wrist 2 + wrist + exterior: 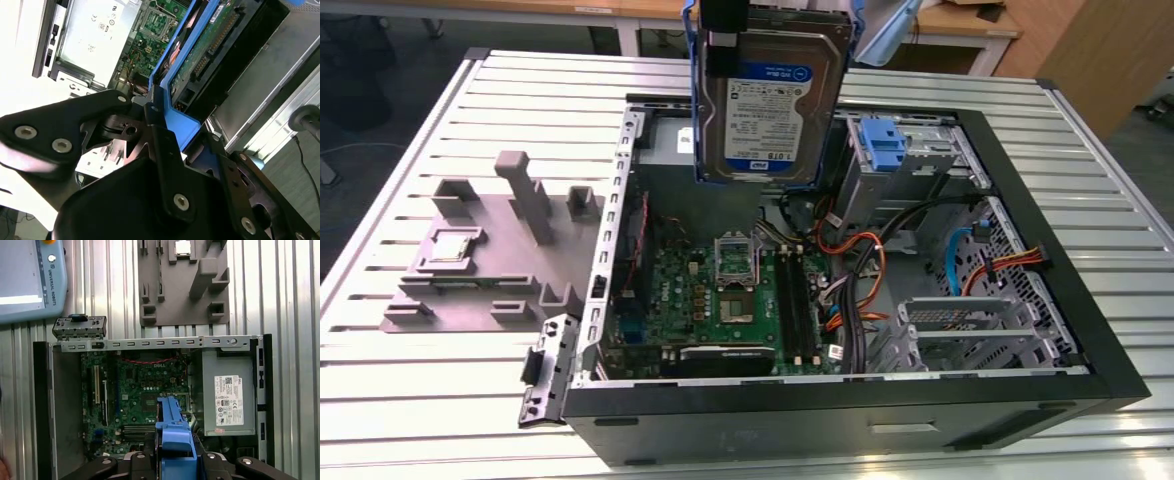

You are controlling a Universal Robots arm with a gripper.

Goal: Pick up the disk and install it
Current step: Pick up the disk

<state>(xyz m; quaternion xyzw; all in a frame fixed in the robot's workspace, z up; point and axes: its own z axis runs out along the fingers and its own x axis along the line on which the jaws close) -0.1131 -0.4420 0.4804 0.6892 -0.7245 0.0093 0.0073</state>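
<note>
Pick-up is judged complete: the disk (767, 95) is held upright, pinched by its blue carrier in the end effector (167, 120), above the open computer case's (787, 425) far side. Installation is not yet done.

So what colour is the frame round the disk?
Blue. The frame around the disk shows best in the first wrist view.

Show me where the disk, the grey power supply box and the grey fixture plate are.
the disk (774, 110), exterior view, on its labelled face.
the power supply box (229, 400), first wrist view, on its white sticker.
the fixture plate (478, 288), exterior view, on its flat base.
</note>
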